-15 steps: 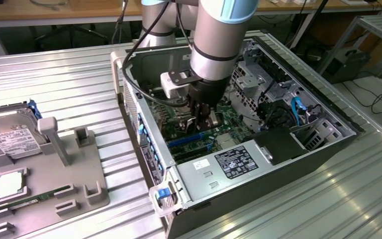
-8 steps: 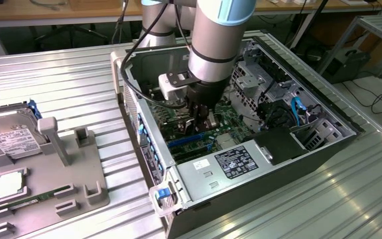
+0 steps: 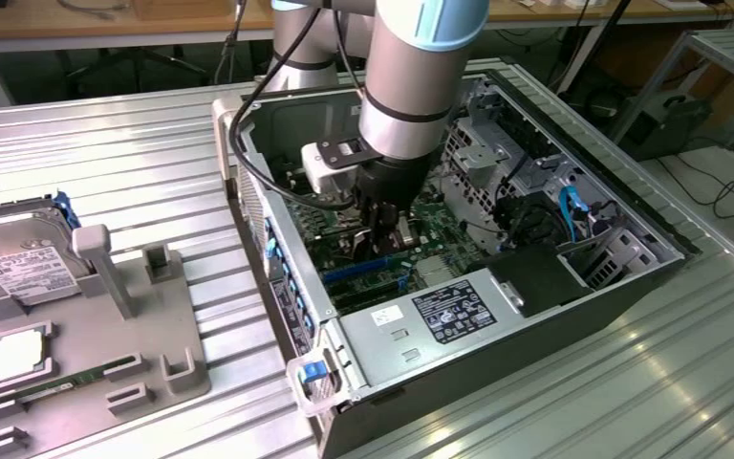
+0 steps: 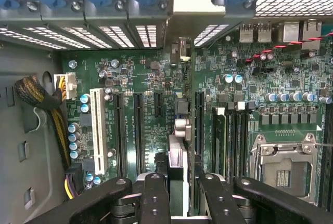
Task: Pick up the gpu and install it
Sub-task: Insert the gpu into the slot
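Note:
My gripper [image 4: 184,203] is down inside the open computer case [image 3: 622,206], over the green motherboard [image 4: 145,78]. Its two black fingers [image 4: 154,198] are shut on the gpu [image 4: 177,174], which I see edge-on as a thin dark card standing between them. The card runs towards the case's rear wall, where its silver bracket [image 4: 193,3] sits among the blue slot clips. It stands in line with a black expansion slot [image 4: 199,125]; I cannot tell whether it is seated. In the exterior view the gripper [image 3: 386,234] hangs just above the board, hiding most of the card.
A white slot [image 4: 97,130], further black slots and the CPU socket [image 4: 283,164] lie on the board. A cable bundle [image 4: 39,94] and the power supply [image 3: 457,311] border it. On the exterior view's left, a grey fixture [image 3: 150,335] holds a hard drive [image 3: 16,263].

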`<state>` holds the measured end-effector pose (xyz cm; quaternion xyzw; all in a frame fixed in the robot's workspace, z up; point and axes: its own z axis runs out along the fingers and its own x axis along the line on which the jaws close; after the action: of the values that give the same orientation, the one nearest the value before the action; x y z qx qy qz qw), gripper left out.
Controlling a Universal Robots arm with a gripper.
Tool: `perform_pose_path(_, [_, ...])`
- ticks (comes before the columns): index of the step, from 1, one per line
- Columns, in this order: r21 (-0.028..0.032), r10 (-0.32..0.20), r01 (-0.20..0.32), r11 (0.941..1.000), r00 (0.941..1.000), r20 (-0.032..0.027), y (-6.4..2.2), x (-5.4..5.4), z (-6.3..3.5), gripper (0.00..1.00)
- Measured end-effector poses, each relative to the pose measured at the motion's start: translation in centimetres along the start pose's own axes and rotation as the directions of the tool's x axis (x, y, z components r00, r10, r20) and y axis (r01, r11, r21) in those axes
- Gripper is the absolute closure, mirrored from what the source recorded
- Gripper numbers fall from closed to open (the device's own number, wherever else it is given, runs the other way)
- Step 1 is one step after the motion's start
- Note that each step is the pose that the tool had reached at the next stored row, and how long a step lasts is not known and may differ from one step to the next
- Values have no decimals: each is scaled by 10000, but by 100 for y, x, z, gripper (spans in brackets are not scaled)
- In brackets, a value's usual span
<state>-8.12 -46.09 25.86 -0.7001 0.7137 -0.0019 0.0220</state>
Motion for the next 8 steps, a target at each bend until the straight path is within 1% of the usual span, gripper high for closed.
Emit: perform_pose_path(8, [-6, 1, -1, 10000, 10000, 0, 53, 3, 56, 72])
